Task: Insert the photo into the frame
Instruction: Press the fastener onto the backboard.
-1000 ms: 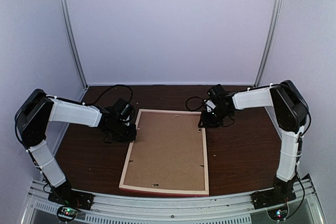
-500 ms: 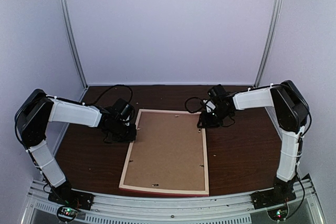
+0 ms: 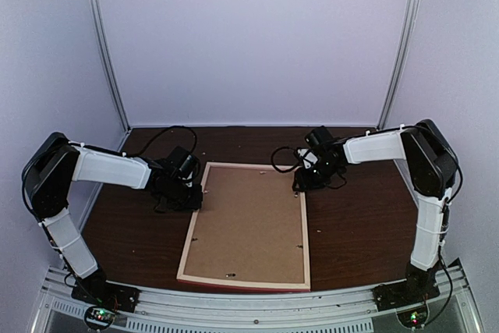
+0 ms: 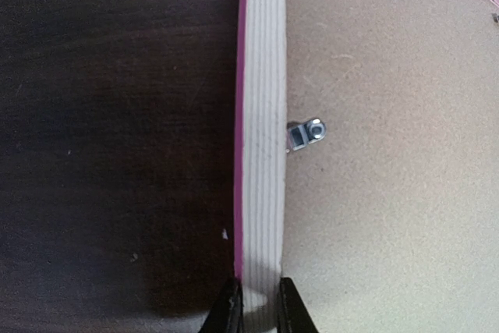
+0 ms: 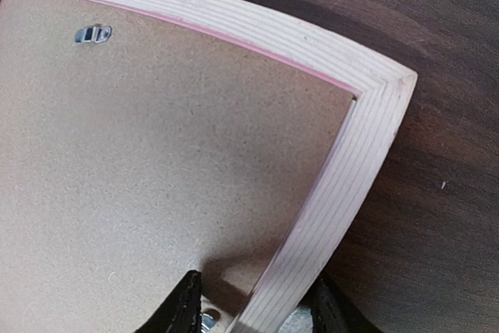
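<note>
While lying face-down at picture centre on the dark wooden table (image 3: 359,232), thin pink-and-pale-wood rectangular frame (image 3: 242,279) is showing brown hardboard backing (image 3: 249,224); left gripper (image 4: 257,309) is pinching its left rail; right gripper (image 5: 257,309) is straddling the right rail near the upper-right corner, jaws spread.

Left arm (image 3: 109,168) and right arm (image 3: 376,147) show white shells, black joints, black cables (image 3: 168,129).
</note>
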You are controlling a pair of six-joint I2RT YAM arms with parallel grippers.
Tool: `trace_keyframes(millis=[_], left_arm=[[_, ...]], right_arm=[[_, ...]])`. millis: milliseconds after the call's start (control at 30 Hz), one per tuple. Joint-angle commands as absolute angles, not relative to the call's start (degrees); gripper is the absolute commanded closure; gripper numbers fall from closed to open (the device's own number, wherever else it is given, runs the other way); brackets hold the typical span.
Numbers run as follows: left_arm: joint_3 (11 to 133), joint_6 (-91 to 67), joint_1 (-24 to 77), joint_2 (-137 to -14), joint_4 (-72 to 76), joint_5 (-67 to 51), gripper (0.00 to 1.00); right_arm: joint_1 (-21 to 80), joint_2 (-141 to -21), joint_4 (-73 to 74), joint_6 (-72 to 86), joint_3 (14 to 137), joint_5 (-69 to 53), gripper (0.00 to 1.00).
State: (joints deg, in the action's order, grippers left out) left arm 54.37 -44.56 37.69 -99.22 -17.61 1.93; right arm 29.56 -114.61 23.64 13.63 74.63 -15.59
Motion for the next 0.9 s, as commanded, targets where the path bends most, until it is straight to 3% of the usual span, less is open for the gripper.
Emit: trace_keyframes(millis=[0, 600, 867], left_arm=[[53.3, -45.7, 37.7, -101.1, -18.4, 0.0, 1.00], [53.0, -45.7, 37.7, -101.1, -18.4, 0.3, 1.00], [52.9, -45.8, 37.7, -101.1, -18.2, 0.2, 1.00]], right_arm=[[30.2, -117.1, 34.1, 10.3, 71.5, -11.9, 0.52], [29.2, -115.9, 29.5, 11.1, 68.1, -23.6, 0.50], [29.1, -115.8, 30.8, 10.3, 67.7, -21.3, 0.51]])
